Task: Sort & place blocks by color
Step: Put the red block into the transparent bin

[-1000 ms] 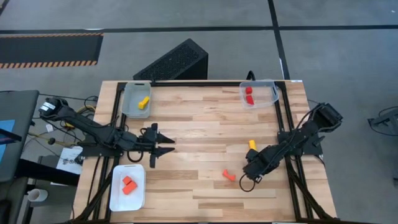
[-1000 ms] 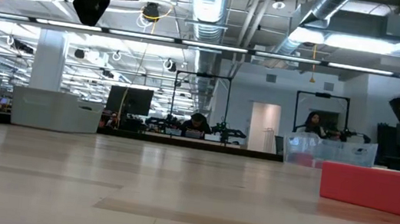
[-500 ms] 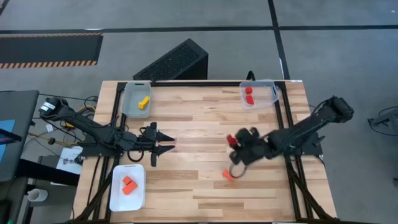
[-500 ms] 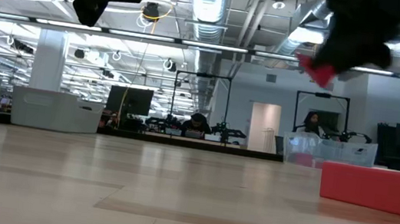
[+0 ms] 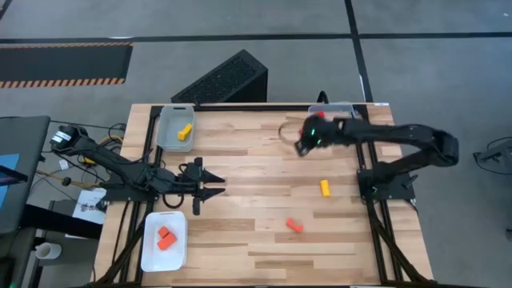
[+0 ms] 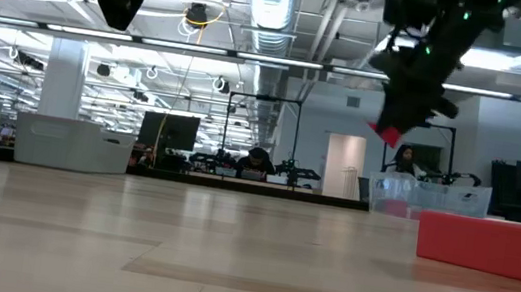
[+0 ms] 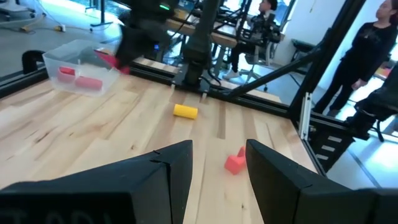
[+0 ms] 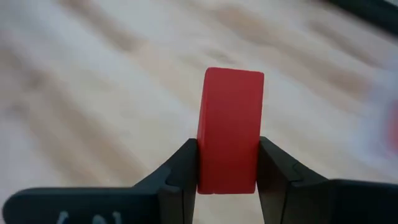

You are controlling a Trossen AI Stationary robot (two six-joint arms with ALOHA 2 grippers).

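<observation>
My right gripper [image 5: 305,142] moves above the far right part of the table, beside the clear tray [image 5: 346,122], and is shut on a red block [image 8: 230,127]. In the low view that red block [image 6: 384,134] shows high above the wood. A yellow block [image 5: 325,187] and an orange-red block [image 5: 294,226] lie flat on the table. The clear tray [image 7: 59,59] holds red blocks [image 7: 84,81]. My left gripper [image 5: 214,186] waits open over the left half, its fingers level [image 7: 214,165]. My right gripper pinches the red block between its two fingers [image 8: 183,168], one on each of two opposite faces [image 8: 205,155]. The block's free end sticks out past the fingertips. The fingers point downward at a slant, and the block [image 6: 384,134] is lifted clear of the table.
A clear tray [image 5: 164,138] at the far left holds a yellow block [image 5: 185,132]. A white tray [image 5: 178,250] at the near left holds orange blocks [image 5: 165,237]. A black slanted box [image 5: 224,80] stands beyond the far edge. A black frame runs along the table's edges.
My right gripper has risen from the near right part of the table with the red block held between its fingers. It has swung toward the far edge, still moving as it nears the clear tray with the red blocks. The red block is lifted clear.
</observation>
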